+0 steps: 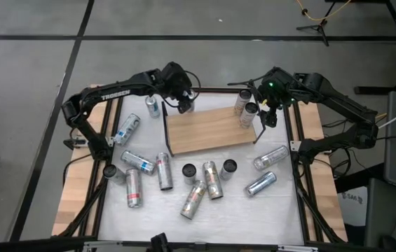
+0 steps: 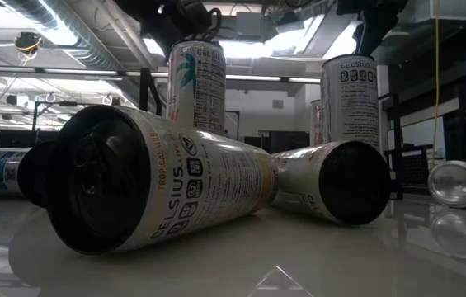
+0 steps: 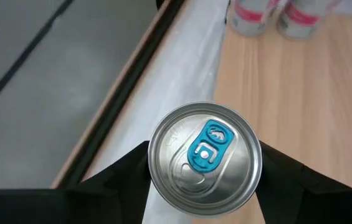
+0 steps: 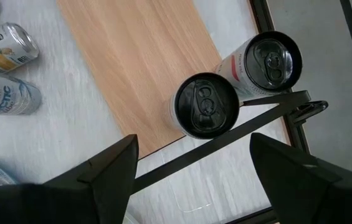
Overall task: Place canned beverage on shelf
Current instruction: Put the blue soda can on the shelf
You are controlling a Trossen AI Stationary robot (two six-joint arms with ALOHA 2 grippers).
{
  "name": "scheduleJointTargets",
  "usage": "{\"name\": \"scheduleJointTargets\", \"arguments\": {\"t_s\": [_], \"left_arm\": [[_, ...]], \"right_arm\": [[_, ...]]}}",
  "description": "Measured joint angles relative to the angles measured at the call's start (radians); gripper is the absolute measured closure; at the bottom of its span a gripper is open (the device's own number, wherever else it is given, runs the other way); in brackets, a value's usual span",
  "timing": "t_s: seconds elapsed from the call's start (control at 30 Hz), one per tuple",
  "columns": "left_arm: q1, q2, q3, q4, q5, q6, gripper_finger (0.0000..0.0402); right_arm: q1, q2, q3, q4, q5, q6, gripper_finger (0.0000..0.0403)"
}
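Note:
A silver can with a blue tab (image 3: 204,140) stands upright between the fingers of my left gripper (image 1: 182,105), which is shut on it. The gripper is at the back-left corner of the shelf (image 1: 208,129), a light wooden board. Whether the can rests on the board I cannot tell. Two cans (image 1: 243,101) (image 4: 205,104) stand at the shelf's right end beside its black wire frame (image 4: 256,121). My right gripper (image 4: 194,168) hangs open just above and to the right of them, holding nothing. In the low view the held can (image 2: 198,82) is hidden behind another upright can.
Several cans lie and stand on the white table (image 1: 254,210) in front of the shelf, such as one (image 1: 212,180) in the middle and one (image 1: 270,157) at the right. Another can (image 1: 153,105) stands just left of my left gripper. Black frame rails (image 1: 299,175) border the table.

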Motion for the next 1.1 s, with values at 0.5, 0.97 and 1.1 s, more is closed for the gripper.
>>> {"name": "scheduleJointTargets", "arguments": {"t_s": [0.5,0.97,1.1], "left_arm": [[-0.048,-0.014,0.0,-0.171,-0.006,-0.041,0.0183],[-0.049,-0.015,0.003,-0.22,-0.016,-0.045,0.0168],[-0.049,-0.015,0.003,-0.222,-0.017,-0.045,0.0151]], "right_arm": [[0.0,0.0,0.0,0.0,0.0,0.0,0.01],[0.0,0.0,0.0,0.0,0.0,0.0,0.01],[0.0,0.0,0.0,0.0,0.0,0.0,0.01]]}}
